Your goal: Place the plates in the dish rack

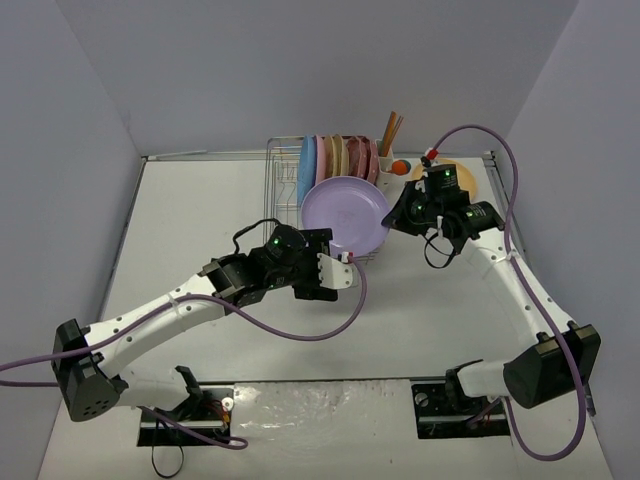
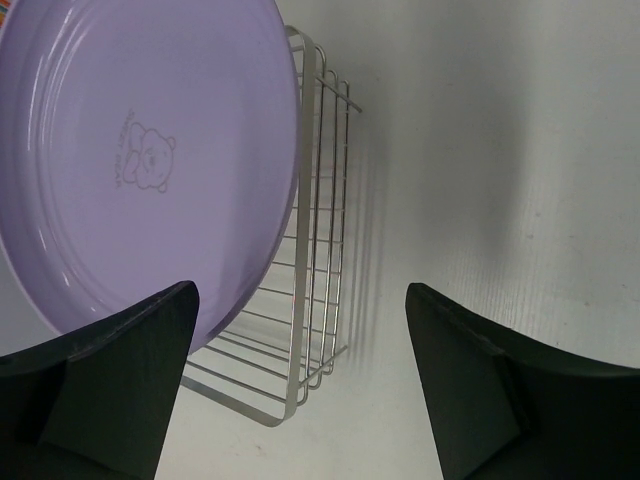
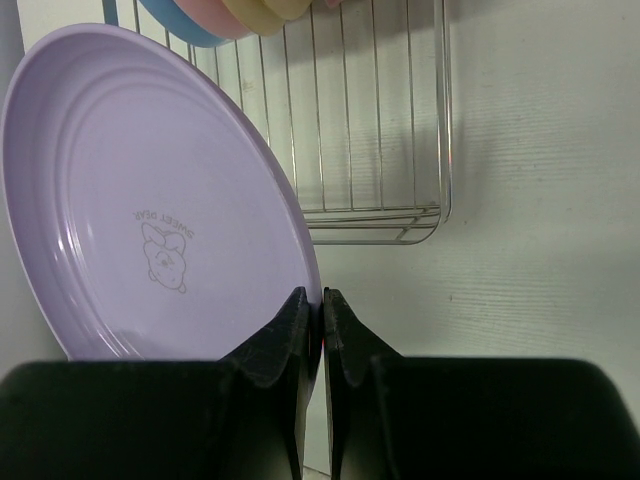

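My right gripper (image 3: 322, 295) is shut on the right rim of a lavender plate (image 1: 345, 215), which has a small bear print (image 3: 165, 250). The plate stands tilted on edge over the front end of the silver wire dish rack (image 1: 285, 170). Further back in the rack stand a blue plate (image 1: 307, 165), a pink one and others on edge (image 1: 345, 155). My left gripper (image 1: 340, 272) is open just in front of the plate's lower edge. In the left wrist view the lavender plate (image 2: 150, 150) sits beside the left finger (image 2: 130, 380), and its lower rim, rack wires (image 2: 320, 200) and table lie between the jaws.
A white utensil cup (image 1: 385, 165) with wooden utensils (image 1: 392, 130) hangs on the rack's right side, with a small orange object (image 1: 400, 167) next to it. An orange-yellow plate (image 1: 455, 165) lies at the back right, mostly hidden by my right wrist. Grey walls enclose the table.
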Motion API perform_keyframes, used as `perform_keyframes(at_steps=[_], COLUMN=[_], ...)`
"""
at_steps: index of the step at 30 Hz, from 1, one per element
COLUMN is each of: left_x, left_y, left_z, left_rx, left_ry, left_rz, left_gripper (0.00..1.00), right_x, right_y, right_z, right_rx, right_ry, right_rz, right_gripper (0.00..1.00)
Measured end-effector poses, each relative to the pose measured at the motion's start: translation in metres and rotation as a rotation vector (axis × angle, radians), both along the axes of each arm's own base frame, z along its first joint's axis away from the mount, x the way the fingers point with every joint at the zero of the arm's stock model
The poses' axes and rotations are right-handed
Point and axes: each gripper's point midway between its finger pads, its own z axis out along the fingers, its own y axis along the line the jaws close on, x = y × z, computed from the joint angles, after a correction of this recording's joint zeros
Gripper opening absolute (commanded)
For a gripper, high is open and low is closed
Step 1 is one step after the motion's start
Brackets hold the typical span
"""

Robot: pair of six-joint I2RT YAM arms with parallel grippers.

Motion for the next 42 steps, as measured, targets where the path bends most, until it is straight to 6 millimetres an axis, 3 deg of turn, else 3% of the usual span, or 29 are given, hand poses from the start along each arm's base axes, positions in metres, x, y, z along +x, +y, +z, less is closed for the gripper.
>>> perform_keyframes(at_steps=[6,18,29,32,36,42], left_x=[0.005,0.009,0.009,0.007,0.0,0.002], left_y=[-0.005,-0.008,-0.009,-0.01,-0.014,-0.012], left_z=[-0.01,-0.01,-0.017,-0.019,-0.021,-0.021], left_rx=[0.05,0.094,0.129,0.141,0.154,0.163], left_ry=[0.0,-0.03,-0.033,-0.038,-0.043,-0.049], left_rz=[-0.018,-0.047,-0.067,-0.084,-0.114,-0.105], left_gripper=[0.67,0.42,0.09,0.0,0.0,0.0], right_x=[-0.001,-0.003,-0.005,-0.004,-0.003,-0.003], right_y=[0.005,0.008,0.011,0.012,0.013,0.013], right_z=[-0.003,-0.003,-0.006,-0.005,-0.004,-0.004], right_rx=[-0.003,-0.005,-0.014,-0.013,-0.011,-0.005], right_ry=[0.007,0.007,0.011,0.006,0.001,0.004], right_rz=[0.015,0.026,0.043,0.047,0.049,0.042], right_gripper=[0.0,0.0,0.01,0.07,0.18,0.59])
